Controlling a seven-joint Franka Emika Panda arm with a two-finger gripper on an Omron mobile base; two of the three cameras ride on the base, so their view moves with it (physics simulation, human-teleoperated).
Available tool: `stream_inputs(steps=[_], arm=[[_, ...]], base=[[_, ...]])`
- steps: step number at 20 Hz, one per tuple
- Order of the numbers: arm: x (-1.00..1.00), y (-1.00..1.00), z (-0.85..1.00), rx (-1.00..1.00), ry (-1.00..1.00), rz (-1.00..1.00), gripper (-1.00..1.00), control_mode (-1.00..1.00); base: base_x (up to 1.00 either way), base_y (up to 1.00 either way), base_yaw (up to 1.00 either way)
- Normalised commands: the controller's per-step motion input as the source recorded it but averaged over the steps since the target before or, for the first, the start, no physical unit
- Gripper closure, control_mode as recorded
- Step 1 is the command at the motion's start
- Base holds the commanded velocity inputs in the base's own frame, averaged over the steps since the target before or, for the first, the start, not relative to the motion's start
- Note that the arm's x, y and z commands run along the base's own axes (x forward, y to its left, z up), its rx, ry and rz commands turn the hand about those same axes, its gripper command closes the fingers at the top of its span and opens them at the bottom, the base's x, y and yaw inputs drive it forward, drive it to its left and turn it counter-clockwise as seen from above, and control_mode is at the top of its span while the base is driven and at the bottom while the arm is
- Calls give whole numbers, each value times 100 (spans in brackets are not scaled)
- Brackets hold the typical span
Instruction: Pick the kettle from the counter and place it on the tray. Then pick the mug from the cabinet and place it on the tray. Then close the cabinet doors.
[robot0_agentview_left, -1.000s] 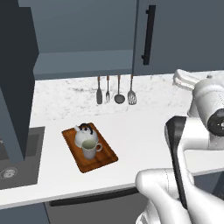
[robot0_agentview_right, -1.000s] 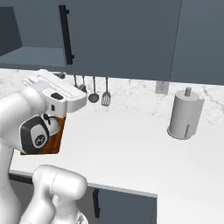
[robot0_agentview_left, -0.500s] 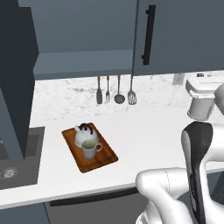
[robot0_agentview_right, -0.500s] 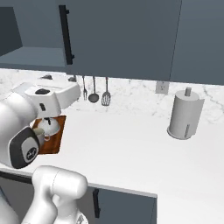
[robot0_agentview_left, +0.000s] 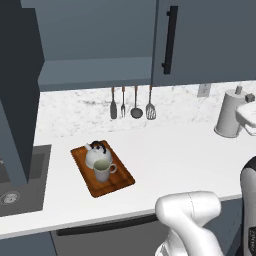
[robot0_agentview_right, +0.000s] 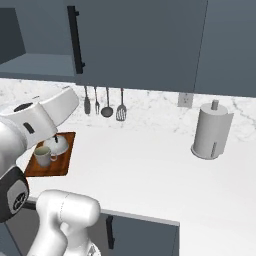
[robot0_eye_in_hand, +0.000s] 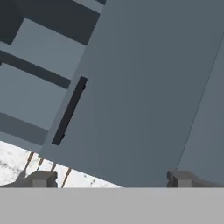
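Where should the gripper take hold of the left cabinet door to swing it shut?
Probably by its outer face rather than a handle: the left cabinet door stands swung out toward the room, edge-on in the left base view, its handle unseen. Coming from its left side, the open gripper could push the panel toward the cabinet.

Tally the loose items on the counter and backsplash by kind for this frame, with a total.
Kettle: 1, on the tray
Mug: 1, on the tray
Tray: 1
Hanging utensils: 4
Paper-towel roll: 1
Total: 8
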Motion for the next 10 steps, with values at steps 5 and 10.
stream_inputs(steps=[5, 10], arm=[[-47, 16, 0, -31, 0, 9, -100, -100], [-43, 36, -1, -32, -1, 17, -100, -100]], base=[[0, 0, 0], [0, 0, 0]])
